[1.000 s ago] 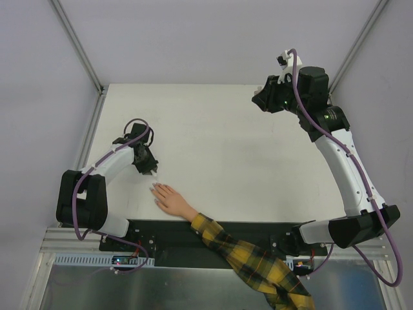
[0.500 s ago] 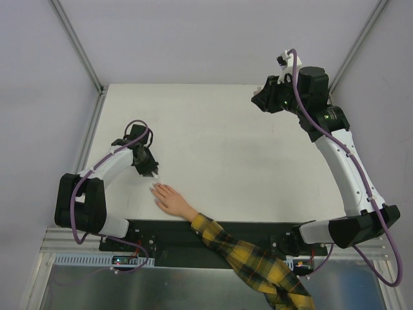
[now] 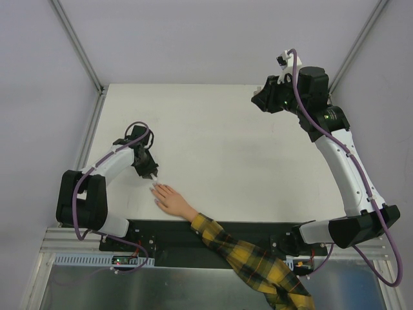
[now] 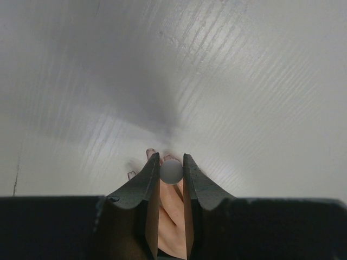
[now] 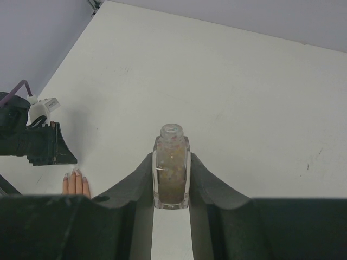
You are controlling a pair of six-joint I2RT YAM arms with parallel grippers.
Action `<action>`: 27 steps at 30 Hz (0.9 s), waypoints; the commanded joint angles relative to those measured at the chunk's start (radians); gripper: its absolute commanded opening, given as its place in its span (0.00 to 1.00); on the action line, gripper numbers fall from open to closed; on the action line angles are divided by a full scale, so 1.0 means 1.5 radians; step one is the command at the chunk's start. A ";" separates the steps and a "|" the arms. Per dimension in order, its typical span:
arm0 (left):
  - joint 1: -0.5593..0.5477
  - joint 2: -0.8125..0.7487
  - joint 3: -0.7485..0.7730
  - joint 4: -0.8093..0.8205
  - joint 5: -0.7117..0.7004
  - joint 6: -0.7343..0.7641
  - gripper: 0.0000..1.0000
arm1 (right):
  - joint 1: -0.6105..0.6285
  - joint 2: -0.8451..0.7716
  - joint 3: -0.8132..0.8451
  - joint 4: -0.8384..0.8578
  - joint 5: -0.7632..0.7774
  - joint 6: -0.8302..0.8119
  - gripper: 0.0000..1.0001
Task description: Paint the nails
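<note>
White bench, grey walls: my left tool, clamped on a pale brush handle, hangs just over the nails of a person's hand at the near left. My right tool, well apart, grips the open polish bottle. Press too hard and the hand may skid, smearing polish; tilt the bottle and it spills.

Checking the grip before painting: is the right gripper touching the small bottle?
Touching. In the right wrist view the right gripper clamps the bottle, pressed flush against both its sides.
</note>
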 commanded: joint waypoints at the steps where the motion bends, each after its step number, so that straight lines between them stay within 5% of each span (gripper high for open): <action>1: 0.005 0.014 0.010 -0.025 -0.028 -0.010 0.00 | -0.005 -0.012 0.011 0.032 -0.008 0.007 0.00; 27: 0.005 0.027 0.033 -0.019 -0.046 -0.017 0.00 | -0.005 -0.006 0.015 0.031 -0.004 0.005 0.00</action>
